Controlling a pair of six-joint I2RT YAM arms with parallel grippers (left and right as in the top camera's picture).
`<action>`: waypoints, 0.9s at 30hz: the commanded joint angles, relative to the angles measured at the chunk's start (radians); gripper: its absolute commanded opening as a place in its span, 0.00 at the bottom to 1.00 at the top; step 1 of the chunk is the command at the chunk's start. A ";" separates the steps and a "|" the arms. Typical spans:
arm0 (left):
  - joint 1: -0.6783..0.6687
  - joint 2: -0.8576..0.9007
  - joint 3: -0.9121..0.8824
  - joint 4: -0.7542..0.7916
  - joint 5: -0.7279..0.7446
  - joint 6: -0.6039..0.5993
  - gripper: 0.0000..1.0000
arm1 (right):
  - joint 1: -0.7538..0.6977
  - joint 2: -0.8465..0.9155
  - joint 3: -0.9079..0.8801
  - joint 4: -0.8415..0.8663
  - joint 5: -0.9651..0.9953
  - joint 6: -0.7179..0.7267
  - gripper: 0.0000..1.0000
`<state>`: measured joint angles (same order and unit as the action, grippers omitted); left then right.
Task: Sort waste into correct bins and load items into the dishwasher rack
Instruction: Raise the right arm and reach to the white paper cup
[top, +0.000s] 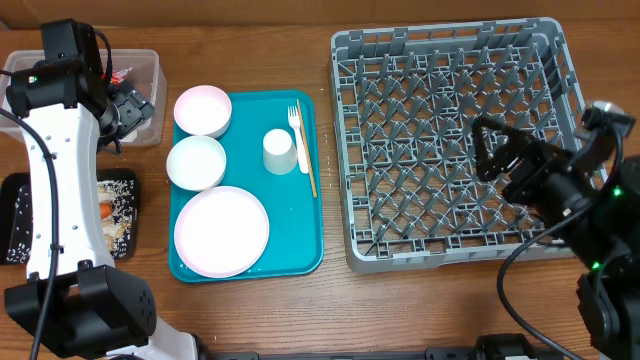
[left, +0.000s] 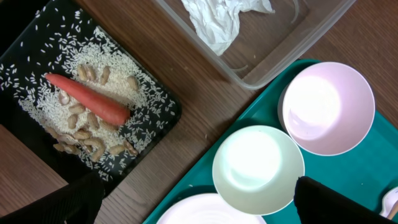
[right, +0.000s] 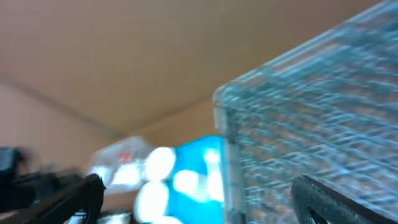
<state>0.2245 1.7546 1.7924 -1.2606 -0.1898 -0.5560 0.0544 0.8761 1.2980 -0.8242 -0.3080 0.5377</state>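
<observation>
- Your black tray, left edge of the table: carrot on rice.
- Clear tub, back-left corner: napkin.
- Left gripper and right gripper: wide open, holding nothing.

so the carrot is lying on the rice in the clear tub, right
No. The carrot does lie on the rice, but in the black tray, not the clear tub, which holds a crumpled napkin. The left wrist view shows it.
</observation>
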 joint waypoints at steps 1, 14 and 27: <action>0.002 0.000 0.010 0.002 0.007 -0.020 1.00 | 0.017 0.045 0.025 0.099 -0.254 0.058 1.00; 0.002 0.000 0.010 0.002 0.007 -0.020 1.00 | 0.321 0.446 0.105 0.190 -0.088 -0.148 1.00; 0.002 0.000 0.010 0.002 0.007 -0.020 1.00 | 0.616 0.857 0.413 0.193 0.430 -0.281 1.00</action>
<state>0.2245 1.7546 1.7924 -1.2606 -0.1867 -0.5564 0.6579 1.6569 1.6810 -0.6678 0.0143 0.2916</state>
